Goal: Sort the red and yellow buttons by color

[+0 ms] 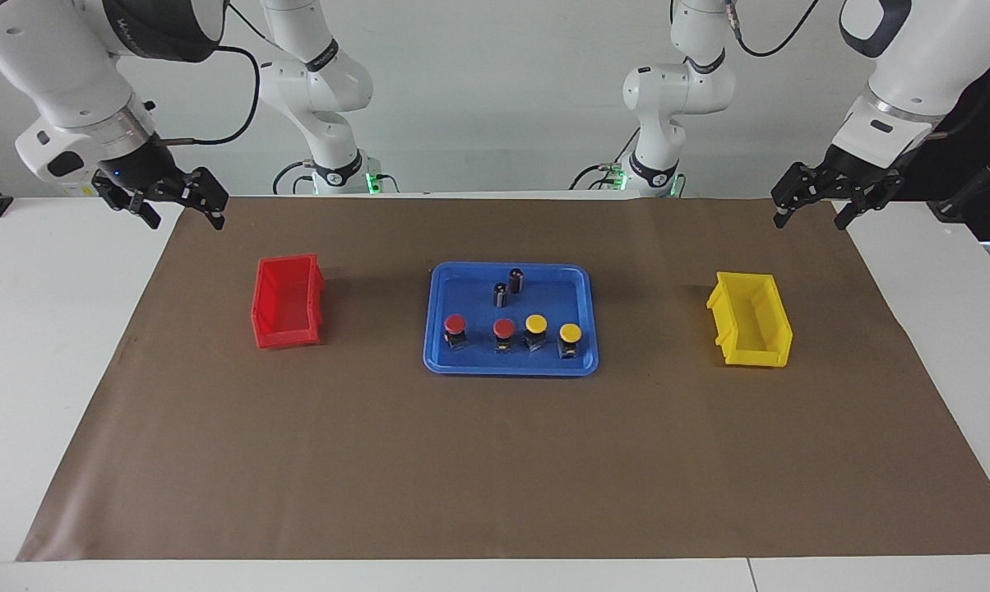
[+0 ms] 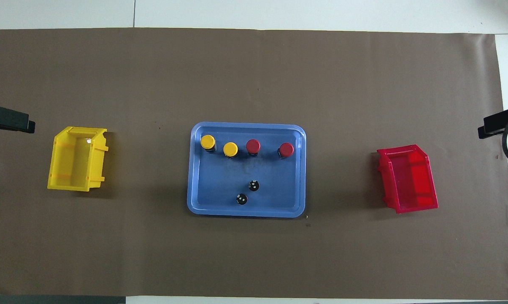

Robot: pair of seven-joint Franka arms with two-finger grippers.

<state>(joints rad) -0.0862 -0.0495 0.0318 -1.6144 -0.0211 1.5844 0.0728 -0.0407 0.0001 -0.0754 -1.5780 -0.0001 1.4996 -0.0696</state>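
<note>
Two red buttons (image 1: 455, 323) (image 1: 504, 329) and two yellow buttons (image 1: 536, 324) (image 1: 570, 333) stand upright in one row in the blue tray (image 1: 511, 368), along its edge farther from the robots. From overhead the row reads yellow (image 2: 207, 141), yellow (image 2: 230, 148), red (image 2: 253, 146), red (image 2: 286, 149), the yellow ones toward the left arm's end. My right gripper (image 1: 182, 215) hangs open and empty over the mat's corner near the red bin. My left gripper (image 1: 811, 215) hangs open and empty over the corner near the yellow bin. Both grippers show in the overhead view.
Two dark cylinders (image 1: 516, 279) (image 1: 501, 293) stand in the tray, nearer to the robots than the buttons. A red bin (image 1: 285, 335) sits toward the right arm's end, a yellow bin (image 1: 758, 355) toward the left arm's end. My black grippers hang at both table ends.
</note>
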